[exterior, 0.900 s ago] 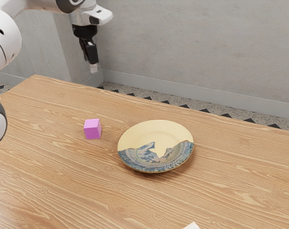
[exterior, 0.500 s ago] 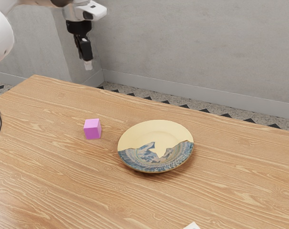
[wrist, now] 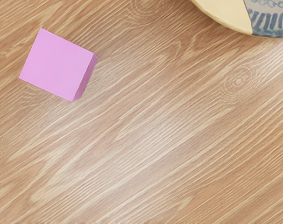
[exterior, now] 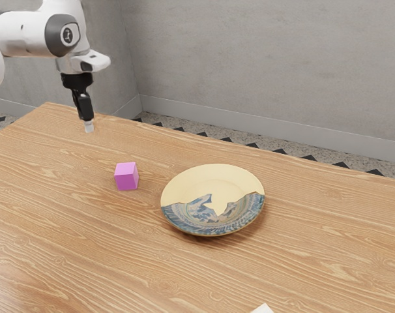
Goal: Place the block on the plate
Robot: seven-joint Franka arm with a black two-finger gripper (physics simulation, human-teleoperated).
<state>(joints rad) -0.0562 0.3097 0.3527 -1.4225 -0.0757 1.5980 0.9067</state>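
Hovering, the pincer (exterior: 88, 127) hangs apart from the block (exterior: 126, 177).

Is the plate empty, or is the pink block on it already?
Empty. The plate has nothing on it; the pink block sits beside it on the wooden table.

Smooth white arm (exterior: 21, 34), dark grey joint band (exterior: 54, 35) with a round emblem (exterior: 69, 35), black tool (exterior: 88, 126) whitish at its end

Arm (exterior: 28, 34): comes in from the exterior view's left
Wrist (exterior: 73, 62): bent downward
Gripper (exterior: 88, 128): black, it points down with a small tilt
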